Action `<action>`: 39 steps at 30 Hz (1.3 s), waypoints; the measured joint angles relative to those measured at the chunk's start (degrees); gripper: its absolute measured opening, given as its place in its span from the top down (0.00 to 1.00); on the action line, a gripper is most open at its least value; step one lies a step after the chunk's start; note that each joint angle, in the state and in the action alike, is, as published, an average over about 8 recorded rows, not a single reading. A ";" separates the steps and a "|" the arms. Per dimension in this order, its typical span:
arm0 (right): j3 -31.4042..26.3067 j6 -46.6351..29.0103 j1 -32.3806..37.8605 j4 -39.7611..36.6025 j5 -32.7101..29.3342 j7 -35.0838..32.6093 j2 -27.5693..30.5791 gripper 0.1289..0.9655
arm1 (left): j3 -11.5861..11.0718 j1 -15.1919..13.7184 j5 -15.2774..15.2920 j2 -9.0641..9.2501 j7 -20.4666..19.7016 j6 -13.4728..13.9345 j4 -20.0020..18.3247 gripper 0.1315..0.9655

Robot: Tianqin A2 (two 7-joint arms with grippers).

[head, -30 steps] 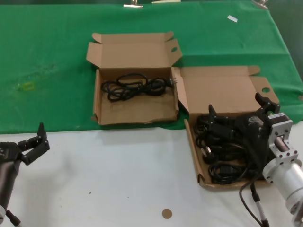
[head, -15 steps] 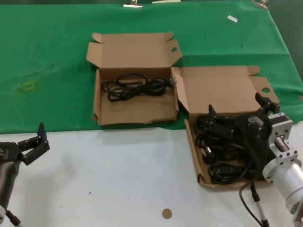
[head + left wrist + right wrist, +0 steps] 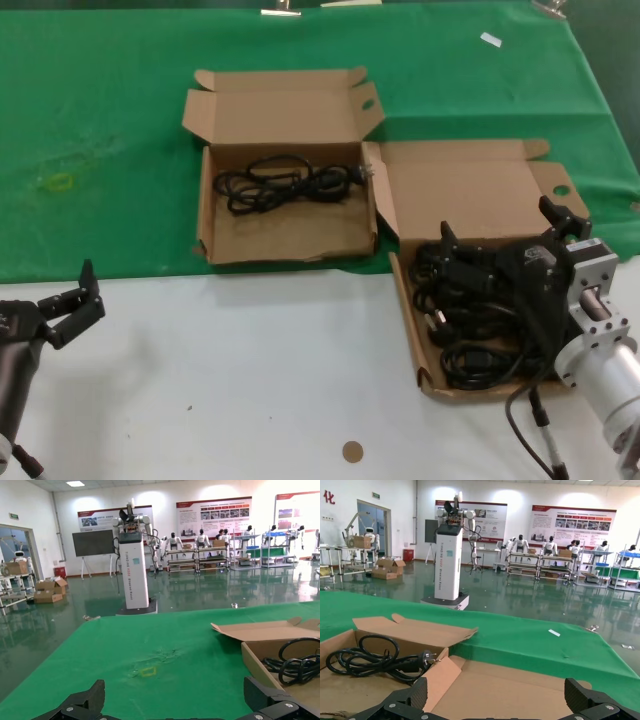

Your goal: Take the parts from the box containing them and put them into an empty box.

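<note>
The right gripper (image 3: 505, 240) is low over the box near the table's front right corner, with its two fingers spread wide apart above the heap of black cords (image 3: 478, 310), not yet closed on any; I think it sits there because it is about to pinch one bundle and lift it out. That box is the box containing them (image 3: 412, 340), and it lies partly on the white front part of the table so the arm can reach in easily. The left gripper (image 3: 72, 300) waits by the front left edge of the table, fingers open and holding nothing, well apart from both boxes, so it looks like it is just resting. Farther back, on the green cloth (image 3: 110, 130) toward the middle of the table, is the other box (image 3: 204, 215), just beside the first one's lid. It is meant to be the empty one, but one cord bundle (image 3: 285, 182) already lies in it. The head view shows both boxes and both arms at once. The right wrist view shows the plug (image 3: 424, 657) on that far bundle up close. The left wrist view shows only a corner of the far box, plus a big hall with a white robot stand (image 3: 134, 567) behind the table.
</note>
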 joint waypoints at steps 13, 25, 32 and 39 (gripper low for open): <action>0.00 0.00 0.00 0.00 0.00 0.00 0.00 0.00 | 0.00 0.00 0.00 0.00 0.00 0.00 0.00 0.00; 0.00 0.00 0.00 0.00 0.00 0.00 0.00 0.00 | 0.00 0.00 0.00 0.00 0.00 0.00 0.00 0.00; 0.00 0.00 0.00 0.00 0.00 0.00 0.00 0.00 | 0.00 0.00 0.00 0.00 0.00 0.00 0.00 0.00; 0.00 0.00 0.00 0.00 0.00 0.00 0.00 0.00 | 0.00 0.00 0.00 0.00 0.00 0.00 0.00 0.00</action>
